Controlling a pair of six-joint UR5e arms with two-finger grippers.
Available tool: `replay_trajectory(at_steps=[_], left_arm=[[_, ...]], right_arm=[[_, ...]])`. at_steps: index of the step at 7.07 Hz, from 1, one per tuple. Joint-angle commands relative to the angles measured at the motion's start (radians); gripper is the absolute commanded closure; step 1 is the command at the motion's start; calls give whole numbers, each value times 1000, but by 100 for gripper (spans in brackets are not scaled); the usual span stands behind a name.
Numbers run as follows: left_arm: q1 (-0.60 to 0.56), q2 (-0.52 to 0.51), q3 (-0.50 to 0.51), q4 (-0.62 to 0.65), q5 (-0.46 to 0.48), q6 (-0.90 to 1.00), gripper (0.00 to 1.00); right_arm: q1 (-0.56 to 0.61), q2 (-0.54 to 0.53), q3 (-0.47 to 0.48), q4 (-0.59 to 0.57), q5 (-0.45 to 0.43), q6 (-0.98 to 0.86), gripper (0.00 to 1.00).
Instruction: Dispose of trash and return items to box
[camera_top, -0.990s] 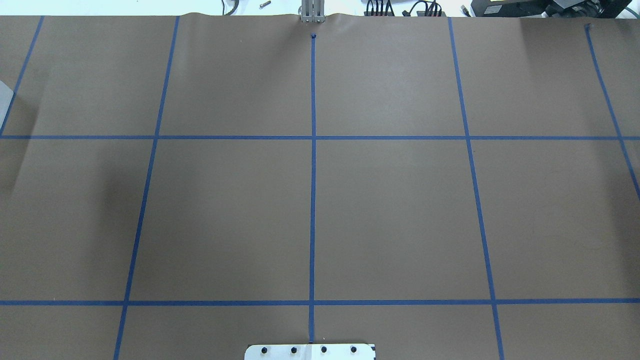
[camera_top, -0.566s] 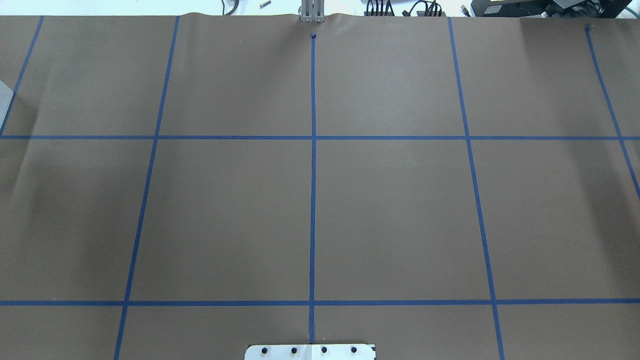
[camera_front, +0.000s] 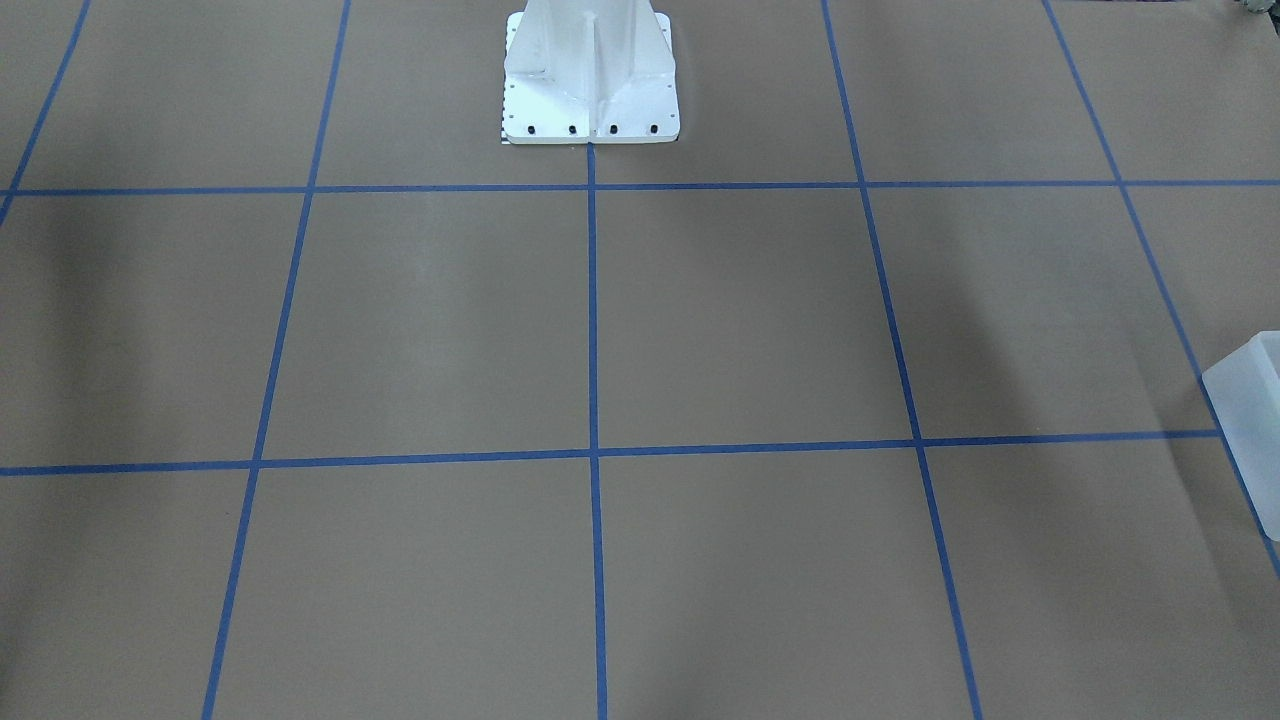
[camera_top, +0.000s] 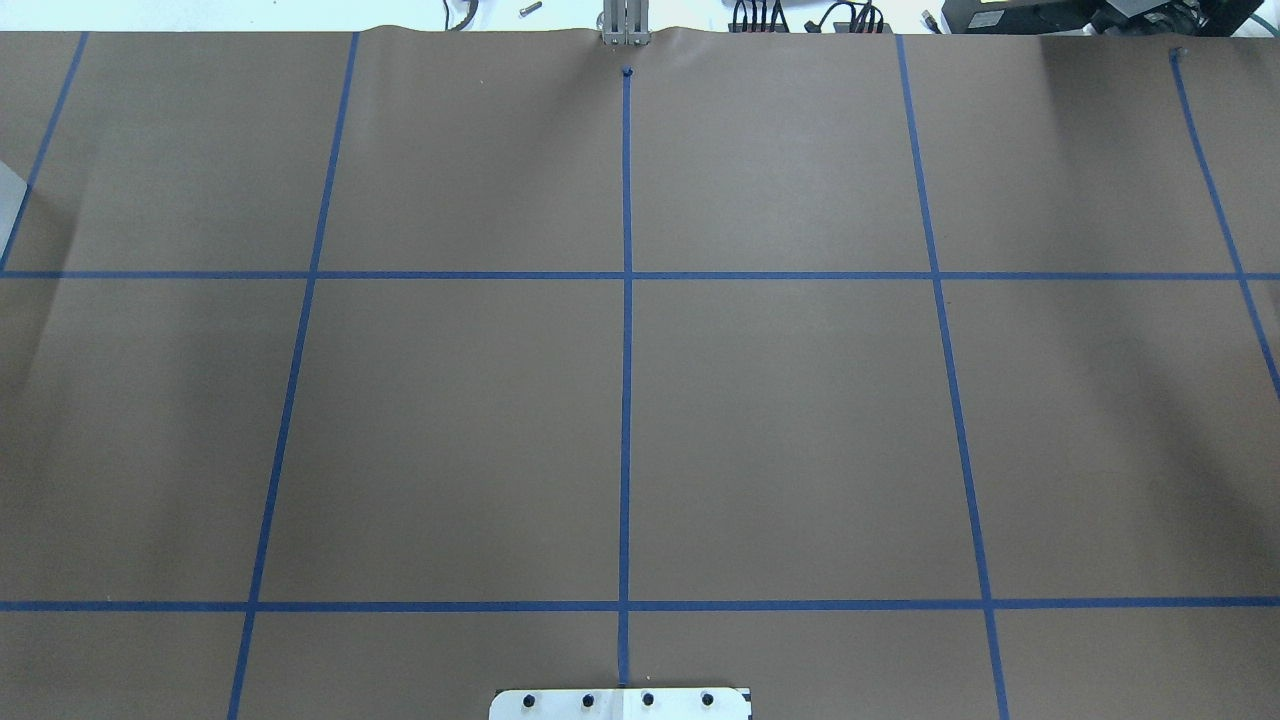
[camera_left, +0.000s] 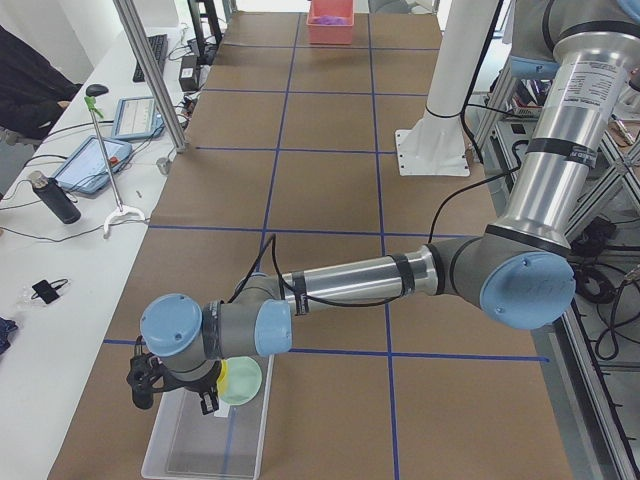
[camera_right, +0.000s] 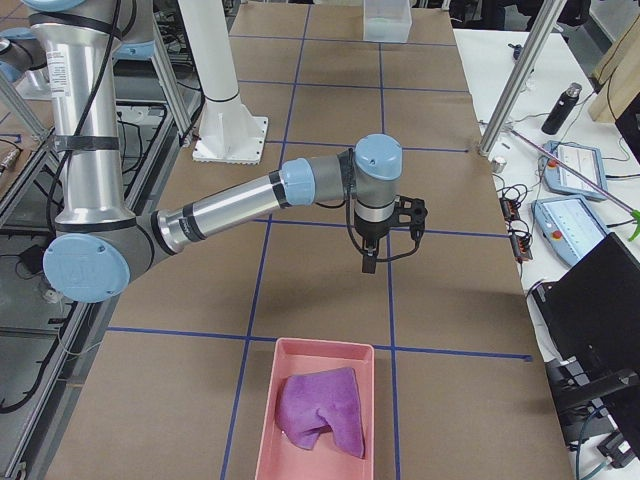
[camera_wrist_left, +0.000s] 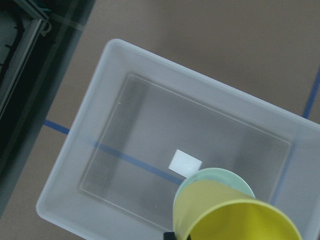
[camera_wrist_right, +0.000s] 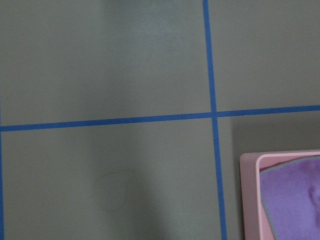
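The box lies below my left wrist camera with a white label on its floor. It also shows in the exterior left view as the box and at the table's edge as the box. The yellow cup hangs above the pale green bowl, which lies inside the box. My left gripper holds the cup there. My right gripper hovers over bare table; I cannot tell whether it is open or shut. The trash, a purple cloth, lies in a pink tray.
The white robot pedestal stands at the table's robot side. A side bench with tablets, a bottle and cables runs along the far side. A person's dark sleeve shows there. Blue tape lines grid the brown table.
In the overhead view the shadow on the table's left side has drifted left and faded. The shadow on the right side has drifted left too.
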Motion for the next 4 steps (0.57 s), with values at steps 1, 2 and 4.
replay_trajectory(at_steps=[1, 2, 4], left_arm=[[3, -12, 136, -210, 38, -223, 100], [8, -12, 176, -257, 49, -225, 100], [41, -5, 175, -262, 41, -225, 100]], right_arm=[[-18, 19, 18, -4, 9, 29, 0], [-21, 17, 26, -5, 11, 30, 0], [-23, 14, 31, -7, 9, 30, 0]])
